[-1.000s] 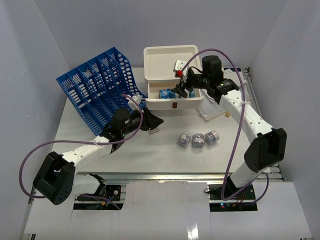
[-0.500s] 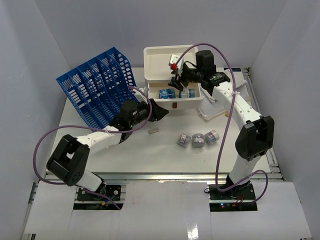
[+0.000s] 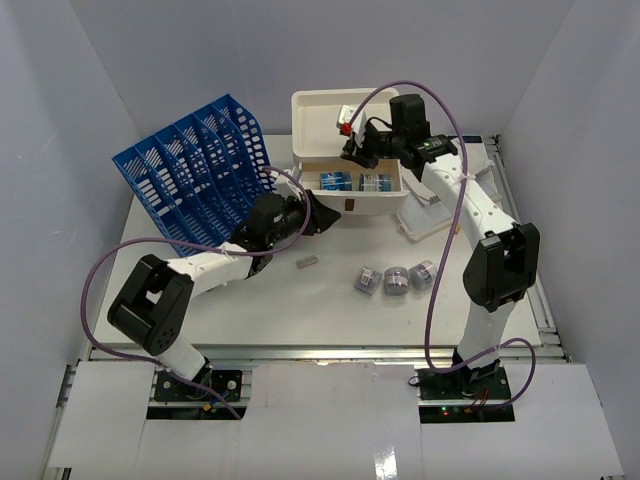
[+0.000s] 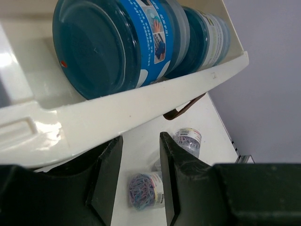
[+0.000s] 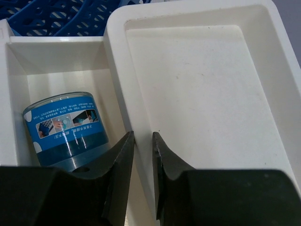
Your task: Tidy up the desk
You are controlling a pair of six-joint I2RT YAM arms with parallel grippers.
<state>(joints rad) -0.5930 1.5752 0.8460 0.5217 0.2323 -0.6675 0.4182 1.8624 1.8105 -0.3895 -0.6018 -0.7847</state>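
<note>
**Top external view: both arms at the cream box**

The white desk [image 3: 250, 305] lies under everything, with its silver rail along the near edge. A blue rack [image 3: 195, 165] stands tilted at far left. The left gripper [image 4: 140, 143] sits beneath the front of the open drawer [image 3: 372, 207], jaws partly open with nothing between them. Blue jars [image 3: 335, 181] lie in the drawer, their label print too small to read. The right gripper [image 5: 143, 141] straddles the rim of the box [image 3: 320, 115], jaws nearly together. Whether they pinch it, I cannot tell. Three clip pots [image 3: 395, 282] stand right of centre.
</note>
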